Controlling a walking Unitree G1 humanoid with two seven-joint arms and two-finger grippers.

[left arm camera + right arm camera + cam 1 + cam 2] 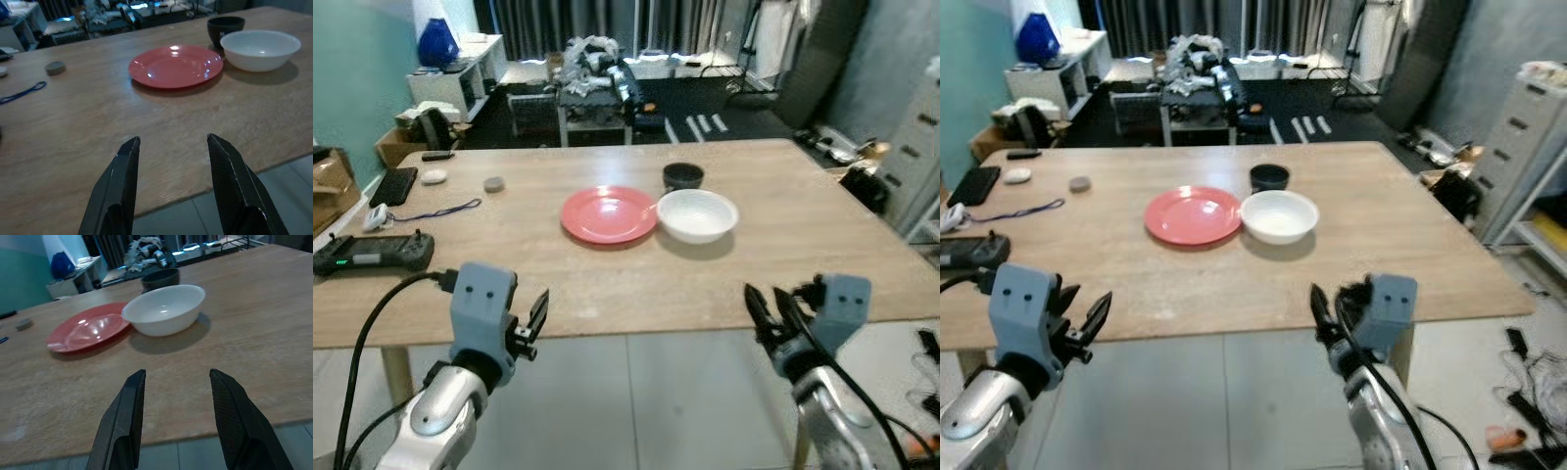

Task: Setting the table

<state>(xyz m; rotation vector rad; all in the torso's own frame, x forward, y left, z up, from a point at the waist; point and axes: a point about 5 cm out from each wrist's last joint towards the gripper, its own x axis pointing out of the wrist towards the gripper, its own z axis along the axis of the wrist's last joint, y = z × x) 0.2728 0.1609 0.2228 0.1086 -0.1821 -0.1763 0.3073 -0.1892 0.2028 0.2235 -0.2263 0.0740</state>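
we are seeing the red plate (608, 214) lying mid-tabletop (803, 255), holding nothing, its rim touching the white bowl (697, 214), which is sitting bare inside; a dark cup (683, 176) is standing just behind. our left end effector (171, 181) and right end effector (176, 416) are hovering released at the near edge.

Non-task items on the wooden table (783, 245), left side: a black handheld controller (374, 254) at the near edge; a blue cord (445, 210) and a small white device (377, 216) beyond it; a black phone (394, 185); a small white object (433, 176); a grey round object (493, 183). Beyond the table: a white shelf (470, 73) carrying a blue bag (437, 43), and a low cluttered stand (595, 83) before dark curtains (558, 20)
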